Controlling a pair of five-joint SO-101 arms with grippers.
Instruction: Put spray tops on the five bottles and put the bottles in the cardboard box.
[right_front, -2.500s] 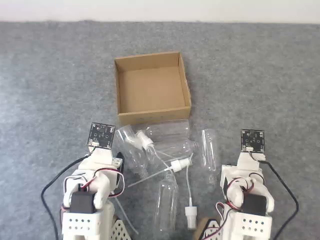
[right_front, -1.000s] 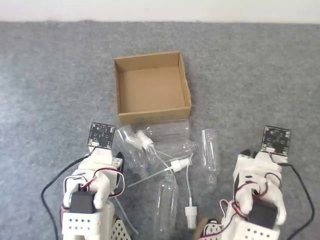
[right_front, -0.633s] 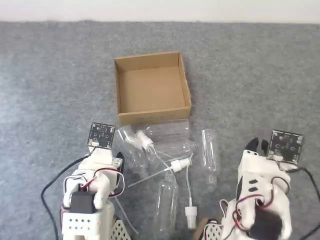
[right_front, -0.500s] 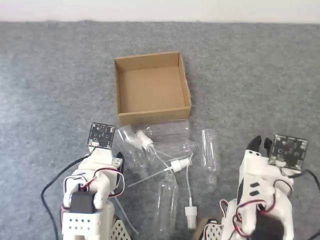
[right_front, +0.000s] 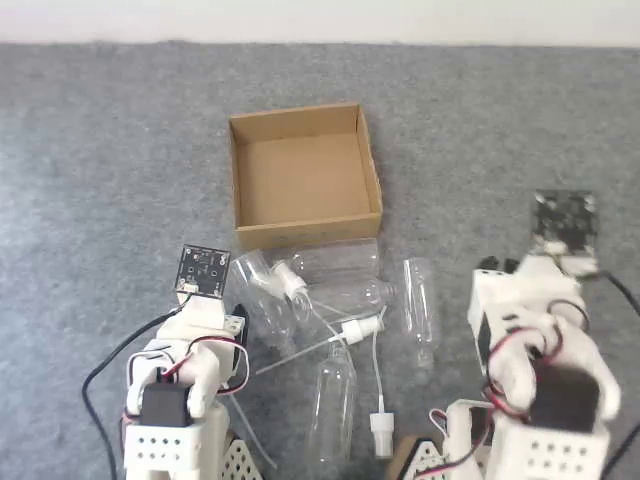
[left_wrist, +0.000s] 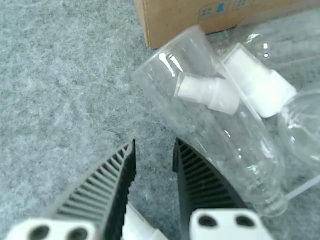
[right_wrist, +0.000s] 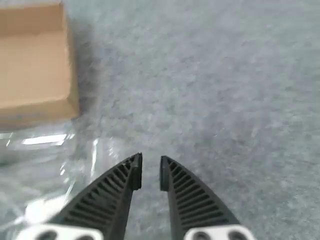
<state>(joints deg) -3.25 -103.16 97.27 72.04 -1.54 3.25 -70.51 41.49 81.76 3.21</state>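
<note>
The open cardboard box (right_front: 305, 175) stands on the grey carpet. Just in front of it lie several clear bottles (right_front: 340, 260) in a loose heap, with white spray tops (right_front: 362, 328) and their thin tubes among them. One more spray top (right_front: 383, 432) lies at the front. My left gripper (left_wrist: 154, 145) hovers low beside a clear bottle (left_wrist: 210, 120) and two spray tops (left_wrist: 207, 92), its jaws slightly open and empty. My right gripper (right_wrist: 150, 159) is raised right of the heap, shut and empty, with the box (right_wrist: 32, 60) ahead.
Grey carpet (right_front: 110, 150) covers the whole table, with free room left, right and behind the box. A single bottle (right_front: 420, 300) lies between the heap and the right arm (right_front: 530, 330). The left arm (right_front: 185, 370) sits at the front left.
The right arm rose from its folded pose, swung outward to the right, then stretched farther from the front edge. The left arm, bottles and box stayed put.
</note>
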